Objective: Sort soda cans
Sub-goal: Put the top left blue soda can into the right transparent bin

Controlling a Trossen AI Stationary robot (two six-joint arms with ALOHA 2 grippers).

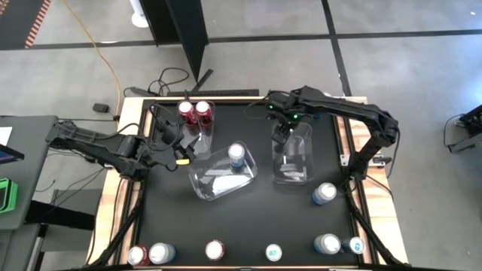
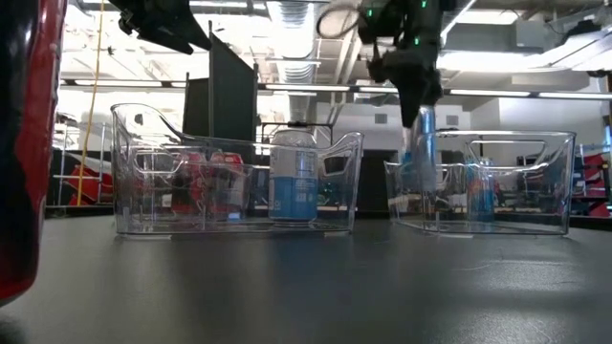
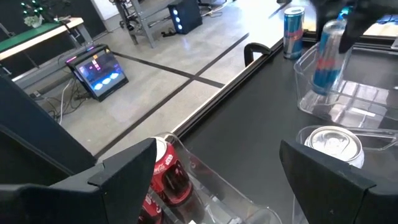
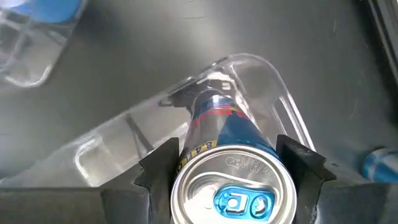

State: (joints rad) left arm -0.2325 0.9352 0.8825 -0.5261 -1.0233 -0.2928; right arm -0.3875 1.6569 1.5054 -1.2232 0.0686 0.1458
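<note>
My right gripper point(image 1: 285, 129) is shut on a slim dark blue soda can point(image 4: 231, 134) over the far end of the right clear bin point(image 1: 295, 169). The middle bin point(image 1: 215, 181) lies askew and holds one silver-and-light-blue can point(image 1: 236, 154), standing on its base. Two red cans point(image 1: 194, 113) stand in the left bin point(image 1: 203, 134) at the far side. My left gripper point(image 1: 184, 144) hovers open beside that bin, with nothing between its fingers point(image 3: 127, 171). My right gripper pinches the slim blue can's upper end point(image 4: 191, 149), just under the silver top, between its two fingers on opposite sides. The fingers come from above, pointing down. The can hangs nearly upright below them point(image 2: 426, 143), its lower end inside the right bin's walls.
Several loose cans stand along the table's near edge point(image 1: 215, 250), and one more point(image 1: 324, 193) to the right of the right bin. In the low view a red can point(image 2: 24, 143) stands close to the camera. Bare dark table point(image 1: 248, 218) lies between the bins and the near row.
</note>
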